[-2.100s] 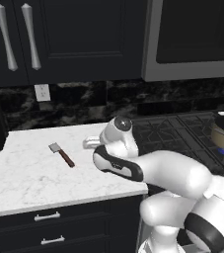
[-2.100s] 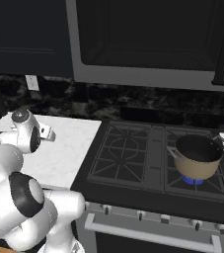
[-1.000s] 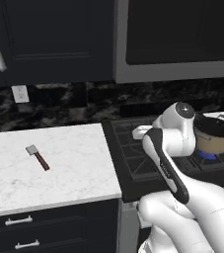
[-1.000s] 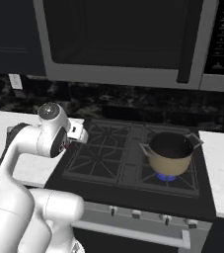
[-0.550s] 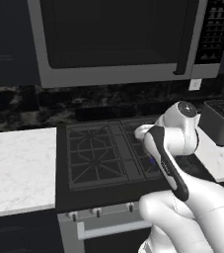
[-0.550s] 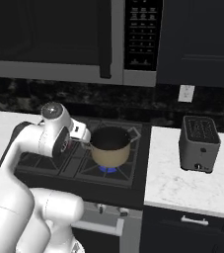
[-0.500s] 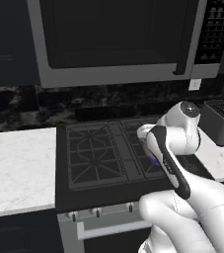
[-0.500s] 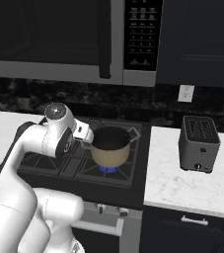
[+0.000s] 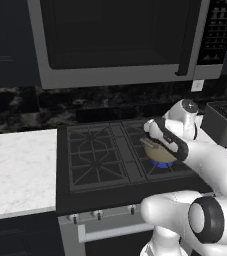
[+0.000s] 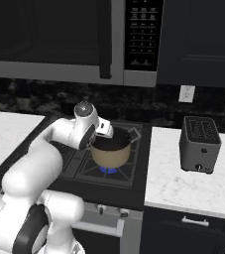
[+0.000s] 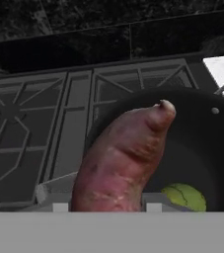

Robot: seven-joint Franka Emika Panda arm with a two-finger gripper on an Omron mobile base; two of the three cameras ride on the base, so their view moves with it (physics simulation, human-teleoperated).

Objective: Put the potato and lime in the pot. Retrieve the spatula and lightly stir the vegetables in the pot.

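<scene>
I am working in a home kitchen: a black gas stove (image 9: 110,160) sits under a built-in microwave (image 9: 120,40), white marble counters (image 10: 193,186) flank the stove, and a toaster (image 10: 199,144) stands right of it.

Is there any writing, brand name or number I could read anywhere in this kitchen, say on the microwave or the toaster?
None can be read.
Microwave control panel: rows of small light marks, too blurred to read.
Toaster: no visible label.
Pot: plain, no writing.
</scene>
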